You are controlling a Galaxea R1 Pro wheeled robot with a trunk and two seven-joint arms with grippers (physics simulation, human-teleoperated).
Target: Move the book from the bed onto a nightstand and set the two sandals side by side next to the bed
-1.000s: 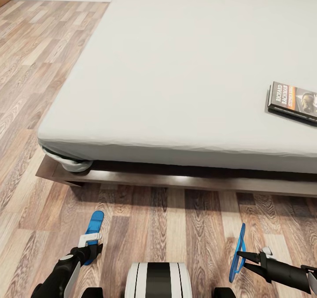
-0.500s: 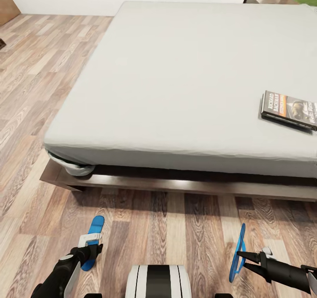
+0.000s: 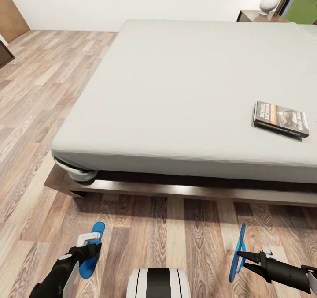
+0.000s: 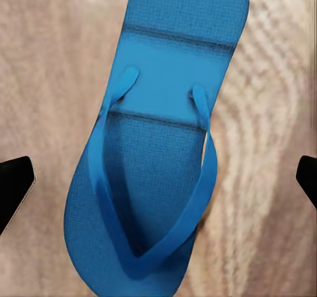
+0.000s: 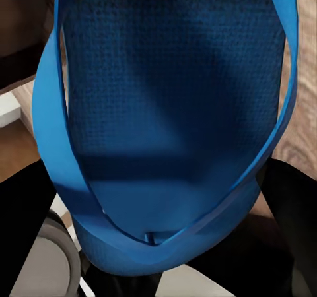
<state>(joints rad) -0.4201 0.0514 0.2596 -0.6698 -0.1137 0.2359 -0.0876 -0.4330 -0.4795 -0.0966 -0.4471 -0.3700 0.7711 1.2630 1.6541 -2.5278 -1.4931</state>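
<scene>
Head view: the bed (image 3: 176, 91) was seen ahead, with the book (image 3: 281, 118) lying flat on the mattress toward the right, well apart from both arms and nearer the right one. One sandal (image 3: 91, 249) lay flat on the floor in front of the bed frame, its long axis pointing at the bed, directly under the left gripper (image 3: 86, 247). The other sandal (image 3: 238, 252) was held on edge, clear of the floor, by the right gripper (image 3: 241, 256). A nightstand (image 3: 256, 16) was seen beyond the bed's far right corner.

Left wrist view: the flat sandal (image 4: 158, 152) was centred between the jaws, which were spread wide and touched nothing; it lay released.

Right wrist view: the held sandal (image 5: 165, 132) was shown close up, its sole and straps against the dark jaws, which were judged to be clamped on it.
</scene>
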